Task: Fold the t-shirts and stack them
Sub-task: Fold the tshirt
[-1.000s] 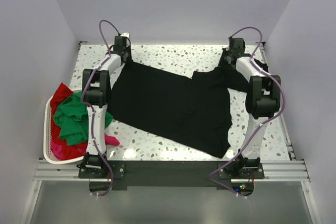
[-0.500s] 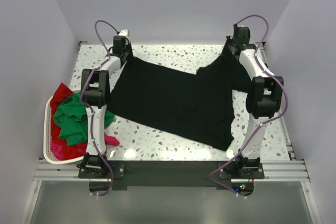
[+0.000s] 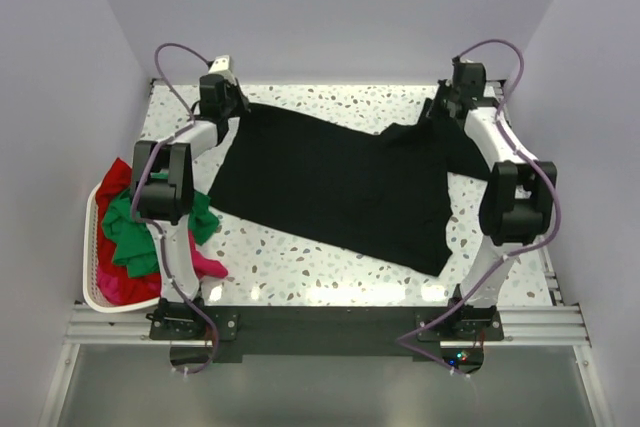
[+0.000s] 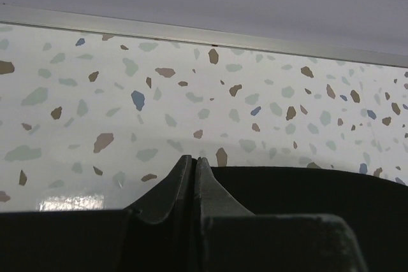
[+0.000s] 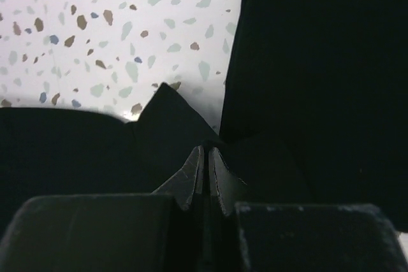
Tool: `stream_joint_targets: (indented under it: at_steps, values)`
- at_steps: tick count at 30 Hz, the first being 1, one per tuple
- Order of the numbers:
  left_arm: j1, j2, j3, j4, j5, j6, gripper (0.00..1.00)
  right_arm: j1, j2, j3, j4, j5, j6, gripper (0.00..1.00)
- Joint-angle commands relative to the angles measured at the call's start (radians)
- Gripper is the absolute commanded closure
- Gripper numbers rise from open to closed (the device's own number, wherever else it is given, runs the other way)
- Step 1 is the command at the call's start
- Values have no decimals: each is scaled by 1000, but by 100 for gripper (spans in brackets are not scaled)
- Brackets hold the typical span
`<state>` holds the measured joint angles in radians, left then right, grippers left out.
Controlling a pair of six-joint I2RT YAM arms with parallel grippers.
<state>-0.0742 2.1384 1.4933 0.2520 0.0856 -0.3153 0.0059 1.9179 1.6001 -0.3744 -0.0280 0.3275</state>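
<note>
Black t-shirt (image 3: 340, 182) spread slantwise across the speckled worktop (image 3: 330, 97), left hand (image 4: 193, 162) pinching its far-left corner, fingers pressed together on the cloth, right hand (image 5: 205, 152) likewise clamped on the far-right part, green, red and magenta t-shirts (image 3: 135, 237) heaped in the white basket (image 3: 88, 257) at the left edge.

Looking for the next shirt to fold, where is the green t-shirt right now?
Top view, far left: the green t-shirt lies heaped in the white basket over a red shirt, beside the left arm.
</note>
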Motion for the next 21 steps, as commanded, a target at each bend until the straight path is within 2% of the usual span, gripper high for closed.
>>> stream_joint_targets:
  at_steps: [1, 5, 12, 21]
  values:
    - [11, -130, -114, 158, -26, -7, 100, -3, -193, -116, 84, -36, 19, 100]
    - [11, -214, -224, 159, -76, 5, 100, 0, -335, -303, 95, -38, 33, 100]
    - [11, -337, -405, 151, -202, 36, 100, 26, -560, -532, 75, -21, 50, 100]
    - [11, -423, -505, 127, -313, 7, 100, 63, -833, -741, -4, 7, 61, 100]
